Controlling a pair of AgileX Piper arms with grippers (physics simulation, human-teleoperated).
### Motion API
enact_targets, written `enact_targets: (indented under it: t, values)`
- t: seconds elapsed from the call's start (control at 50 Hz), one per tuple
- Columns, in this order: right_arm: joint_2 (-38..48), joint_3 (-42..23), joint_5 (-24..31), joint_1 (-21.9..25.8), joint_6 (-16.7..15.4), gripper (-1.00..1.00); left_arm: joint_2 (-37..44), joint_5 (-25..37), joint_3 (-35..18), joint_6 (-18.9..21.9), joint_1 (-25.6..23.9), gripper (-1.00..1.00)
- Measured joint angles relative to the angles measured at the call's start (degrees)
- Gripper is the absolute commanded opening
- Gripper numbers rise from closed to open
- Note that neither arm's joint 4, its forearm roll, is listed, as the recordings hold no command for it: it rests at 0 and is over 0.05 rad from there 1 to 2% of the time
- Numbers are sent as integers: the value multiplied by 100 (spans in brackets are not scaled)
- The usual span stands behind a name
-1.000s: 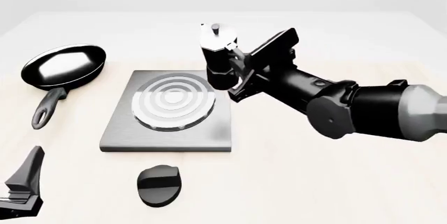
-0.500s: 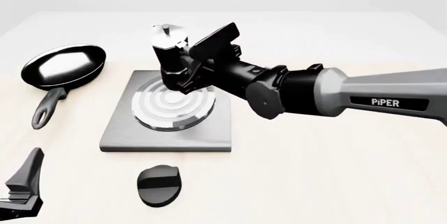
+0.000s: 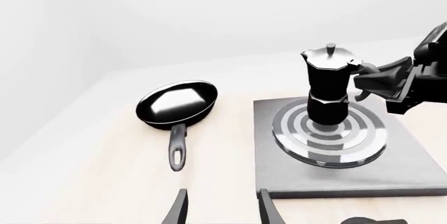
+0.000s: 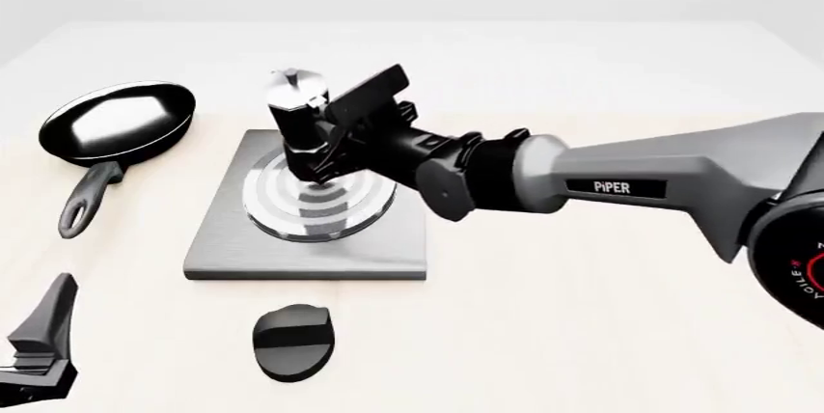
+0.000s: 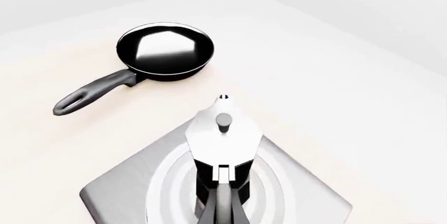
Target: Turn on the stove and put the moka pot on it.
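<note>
Placement looks nearly done: the moka pot (image 4: pixel 297 119) is held upright just above the stove (image 4: pixel 309 203) rings with the right gripper (image 4: pixel 338 135) clamped on its handle, while the knob (image 4: pixel 295 340) nearer looks untouched, the left gripper (image 4: pixel 39 345) open far from it.

The right arm (image 4: pixel 670 186) is a fat grey tube with the white word "PiPER" on its side, and it turns into round black joints nearer the front. Its right gripper (image 4: pixel 338 135) is black, with flat, long fingers, and at the desk's right edge a big dark round part shows a thin red ring and tiny white letters that are too small to read. The left gripper (image 4: pixel 39 350) is black too, with thin pointed fingers (image 3: pixel 178 209) and a stepped dark base.
</note>
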Motion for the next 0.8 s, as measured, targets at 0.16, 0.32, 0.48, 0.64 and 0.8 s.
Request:
enact_targets:
  t: [0.16, 0.32, 0.48, 0.64, 0.8]
  values:
    - [173, -63, -58, 17, 18, -100, 0, 24, 0, -17, 3, 100]
    - [351, -87, -102, 36, 53, -100, 0, 36, 0, -19, 14, 100]
    - [416, -165, -101, 23, 68, -100, 0, 48, 0, -28, 14, 100]
    - [430, -183, -97, 7, 92, -100, 0, 60, 0, -36, 13, 100]
    - [421, -161, -89, 17, 89, 100, 0, 65, 0, -42, 16, 100]
